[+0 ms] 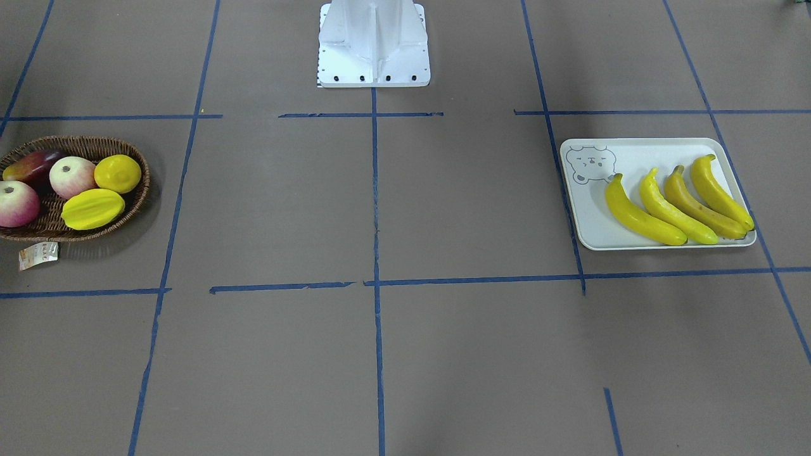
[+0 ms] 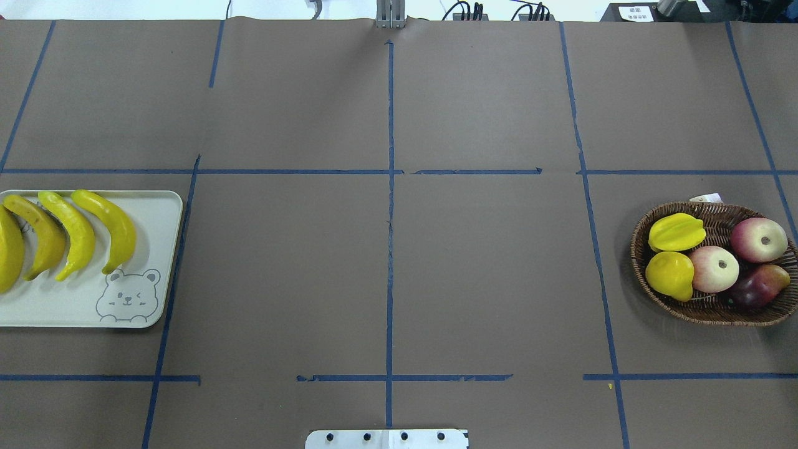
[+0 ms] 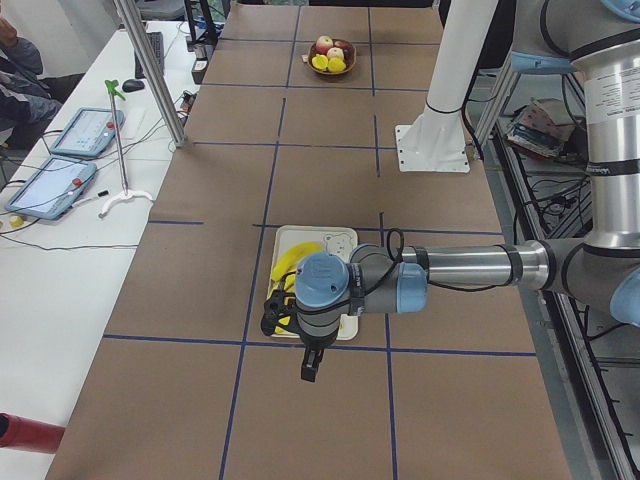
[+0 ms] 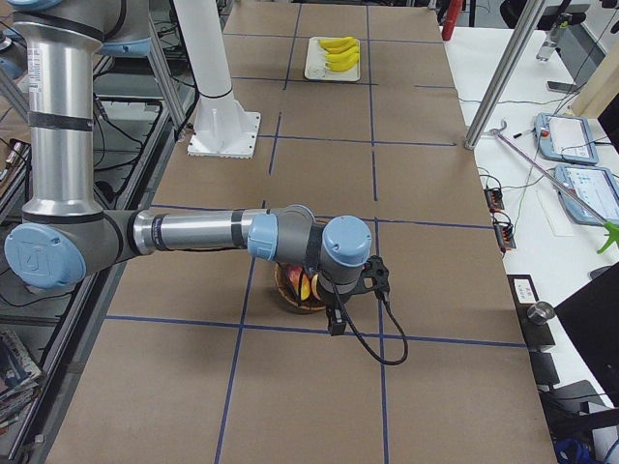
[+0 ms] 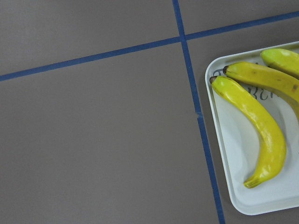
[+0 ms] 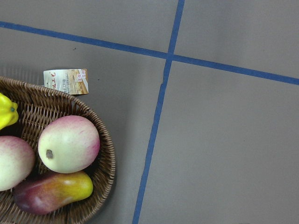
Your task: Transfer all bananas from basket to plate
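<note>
Yellow bananas (image 1: 673,213), all four, lie side by side on the pale plate (image 1: 640,152), none overlapping. The wicker basket (image 2: 720,218), well apart at the table's other end, holds only a starfruit (image 1: 93,209), a lemon (image 1: 118,173), apples and a mango, so the transfer looks finished. The left gripper (image 3: 311,368) hangs by the plate, the right gripper (image 4: 335,324) by the basket; their fingers are open

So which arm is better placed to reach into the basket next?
The right arm: it hangs by the basket, while the left arm is far off at the plate. But all four bananas already lie on the plate, so none is left to fetch.
</note>
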You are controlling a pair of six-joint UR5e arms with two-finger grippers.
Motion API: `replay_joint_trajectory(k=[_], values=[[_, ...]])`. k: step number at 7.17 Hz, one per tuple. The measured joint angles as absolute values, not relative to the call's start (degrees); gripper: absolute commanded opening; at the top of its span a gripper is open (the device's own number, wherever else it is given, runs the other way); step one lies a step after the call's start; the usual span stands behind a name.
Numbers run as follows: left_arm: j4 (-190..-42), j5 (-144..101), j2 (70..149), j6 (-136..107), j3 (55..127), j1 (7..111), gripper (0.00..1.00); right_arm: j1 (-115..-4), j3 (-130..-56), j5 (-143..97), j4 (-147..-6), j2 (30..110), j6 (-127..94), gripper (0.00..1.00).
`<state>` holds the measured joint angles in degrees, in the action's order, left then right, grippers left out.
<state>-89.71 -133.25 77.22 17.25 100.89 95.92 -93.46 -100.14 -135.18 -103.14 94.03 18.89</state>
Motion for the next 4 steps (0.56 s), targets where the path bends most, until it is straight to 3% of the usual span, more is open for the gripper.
replay_joint_trajectory(k=[4], values=[[-89.7,-133.2,76.3,17.3,101.1,95.9,1.00,-93.4,-100.3,-135.2,-103.2,94.0,18.8,1.00]])
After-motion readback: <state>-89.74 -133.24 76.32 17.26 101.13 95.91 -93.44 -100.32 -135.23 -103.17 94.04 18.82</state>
